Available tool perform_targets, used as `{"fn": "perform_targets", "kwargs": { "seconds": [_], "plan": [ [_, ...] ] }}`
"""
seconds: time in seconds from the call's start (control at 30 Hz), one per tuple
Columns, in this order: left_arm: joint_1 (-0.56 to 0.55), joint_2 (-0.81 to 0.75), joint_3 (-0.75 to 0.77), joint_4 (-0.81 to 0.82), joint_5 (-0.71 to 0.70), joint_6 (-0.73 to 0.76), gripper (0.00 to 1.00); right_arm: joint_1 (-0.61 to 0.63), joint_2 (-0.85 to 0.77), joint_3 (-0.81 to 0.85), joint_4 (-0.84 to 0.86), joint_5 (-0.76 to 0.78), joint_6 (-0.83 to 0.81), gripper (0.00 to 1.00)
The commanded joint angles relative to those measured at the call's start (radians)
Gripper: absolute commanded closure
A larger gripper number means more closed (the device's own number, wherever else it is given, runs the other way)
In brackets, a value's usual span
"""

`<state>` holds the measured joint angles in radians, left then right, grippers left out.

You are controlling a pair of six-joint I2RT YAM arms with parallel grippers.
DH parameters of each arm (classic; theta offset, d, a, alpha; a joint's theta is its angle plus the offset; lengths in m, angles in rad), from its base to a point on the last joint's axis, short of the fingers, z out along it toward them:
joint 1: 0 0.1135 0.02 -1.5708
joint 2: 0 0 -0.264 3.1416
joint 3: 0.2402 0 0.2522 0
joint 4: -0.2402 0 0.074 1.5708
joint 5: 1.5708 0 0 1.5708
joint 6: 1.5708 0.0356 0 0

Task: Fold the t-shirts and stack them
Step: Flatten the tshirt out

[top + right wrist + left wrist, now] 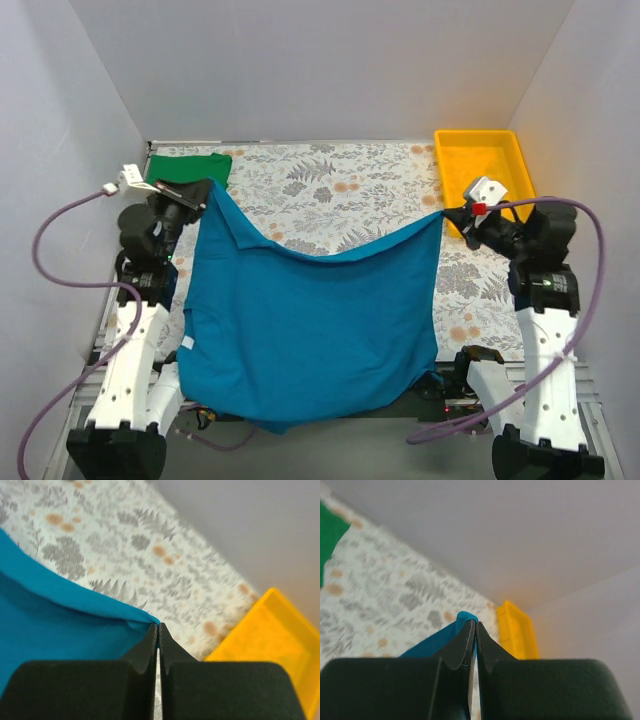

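The top view looks down from high, yellow tray at its far right; both wrist views look low across toward that tray, which all three share

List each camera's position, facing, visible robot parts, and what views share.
Top external: above, behind the bases, looking down; left arm, right arm, teal-blue t-shirt between.
Left wrist: on the left arm, facing the yellow tray; left fingers shut.
Right wrist: on right arm, facing the floral table; right fingers shut.
Shared: shirt and tray, all three.
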<state>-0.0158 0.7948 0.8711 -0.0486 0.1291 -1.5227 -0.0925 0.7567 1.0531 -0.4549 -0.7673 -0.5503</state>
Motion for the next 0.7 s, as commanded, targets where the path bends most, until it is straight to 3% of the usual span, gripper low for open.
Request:
{"fn": "perform_targets", "kwargs": {
  "seconds": [0.0, 0.17, 0.3, 0.67],
  "plan": [
    [-0.003, 0.11, -0.147, 0.169, -0.008, 0.004, 1.0, -0.006, 0.024, -0.198, 0.263, -0.05, 0.03, 0.99],
    [-0.003, 0.439, -0.153, 0.314, 0.02, 0.019, 1.0, -0.007, 0.182, -0.361, 0.569, 0.023, 0.075, 0.99],
    [-0.007, 0.697, -0.048, 0.335, 0.027, 0.038, 1.0, -0.006, 0.289, -0.361, 0.617, 0.13, 0.038, 0.99],
    [-0.007, 0.917, 0.184, 0.266, -0.012, 0.091, 1.0, 0.048, 0.74, -0.122, 0.628, 0.333, 0.206, 0.99]
  ]
}}
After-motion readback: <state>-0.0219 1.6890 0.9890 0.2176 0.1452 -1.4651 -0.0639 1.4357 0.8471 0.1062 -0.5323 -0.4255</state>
